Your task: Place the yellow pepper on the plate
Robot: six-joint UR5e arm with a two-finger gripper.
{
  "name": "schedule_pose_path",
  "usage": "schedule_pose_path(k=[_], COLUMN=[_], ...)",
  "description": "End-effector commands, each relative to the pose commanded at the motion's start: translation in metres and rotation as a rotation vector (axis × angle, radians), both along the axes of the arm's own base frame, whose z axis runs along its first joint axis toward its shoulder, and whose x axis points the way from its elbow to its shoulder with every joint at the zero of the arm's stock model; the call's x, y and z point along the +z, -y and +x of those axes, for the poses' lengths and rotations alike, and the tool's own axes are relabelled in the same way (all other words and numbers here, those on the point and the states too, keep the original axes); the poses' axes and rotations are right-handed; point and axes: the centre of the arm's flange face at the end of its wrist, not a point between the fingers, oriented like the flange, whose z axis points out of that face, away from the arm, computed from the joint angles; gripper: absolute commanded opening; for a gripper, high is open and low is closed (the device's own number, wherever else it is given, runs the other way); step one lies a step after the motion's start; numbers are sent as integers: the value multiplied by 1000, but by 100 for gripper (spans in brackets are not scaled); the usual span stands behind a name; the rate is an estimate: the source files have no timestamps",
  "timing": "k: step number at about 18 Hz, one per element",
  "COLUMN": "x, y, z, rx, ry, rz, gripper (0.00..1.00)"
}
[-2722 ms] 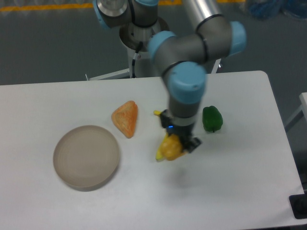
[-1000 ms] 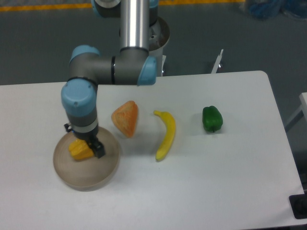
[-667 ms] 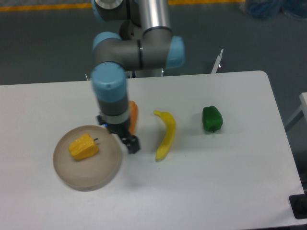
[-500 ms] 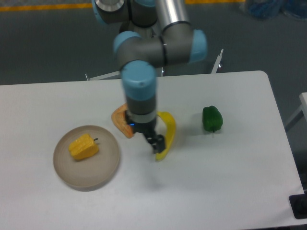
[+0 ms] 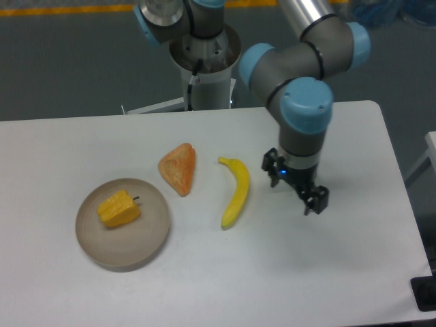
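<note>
The yellow pepper [image 5: 119, 209] lies on the plate [image 5: 147, 242]. It sits a little to the left of the plate's middle, and its short dark stem points to the right. The plate rests on the white desk [image 5: 225, 279], near the desk's left side.

Just up and to the right of the plate lies an orange wedge of fruit [image 5: 179, 167]. It is close to the plate's rim but does not touch it. Farther right from the plate lies the banana [image 5: 236, 191]. It is long and curved, and it is near the orange wedge but apart from it.

The robot arm [image 5: 304, 95] reaches over the right part of the desk, well apart from the plate and on the far side of the banana from it. The gripper [image 5: 310, 199] points down toward the desk. It holds nothing. One dark finger shows at its right tip, and the other shows too, so I can tell that the jaws are wide apart.

The arm's round grey base [image 5: 204, 48] stands behind the desk's back edge, up and to the right of the plate. The floor [image 5: 61, 61] behind the desk is dark grey.
</note>
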Motion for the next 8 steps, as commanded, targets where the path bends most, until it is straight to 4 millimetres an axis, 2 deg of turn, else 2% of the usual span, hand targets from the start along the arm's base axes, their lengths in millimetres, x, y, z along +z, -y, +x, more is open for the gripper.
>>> schedule_pose_path(k=[4,8], x=[-12,-15], y=[7,10], z=[-12,-17], rx=[-17,-20], ry=[14,16], rz=[-18,-22], gripper=[100,100])
